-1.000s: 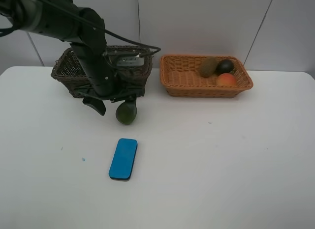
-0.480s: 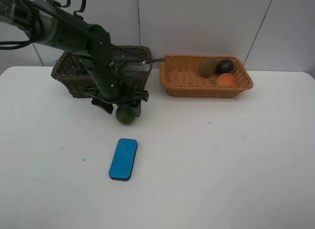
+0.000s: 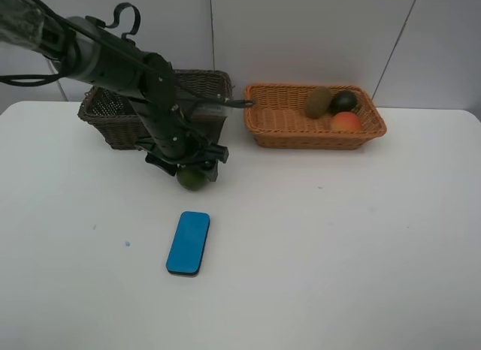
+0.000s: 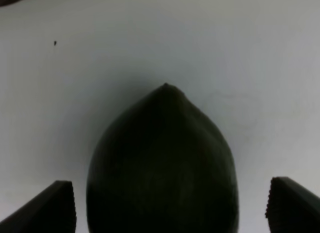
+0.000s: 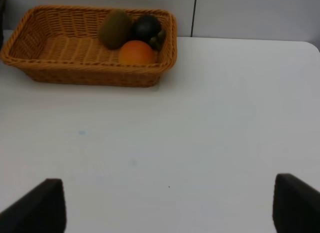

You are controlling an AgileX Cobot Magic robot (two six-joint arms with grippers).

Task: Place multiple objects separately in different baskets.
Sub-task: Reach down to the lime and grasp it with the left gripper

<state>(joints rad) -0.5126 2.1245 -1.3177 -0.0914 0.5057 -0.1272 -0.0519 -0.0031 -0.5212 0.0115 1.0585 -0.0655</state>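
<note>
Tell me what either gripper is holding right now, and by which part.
Nothing is held. The left gripper stands open astride the dark green lime, fingertips clear of its sides; the right gripper is open and empty.

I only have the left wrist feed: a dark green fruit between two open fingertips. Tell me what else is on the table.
Observer: A blue eraser lies in front of the lime, apart from it.
Operator: Give me the baskets.
Observer: The dark basket stands just behind the left gripper.
Operator: And the other one.
Observer: The orange basket holds a kiwi, a mangosteen and a peach.
</note>
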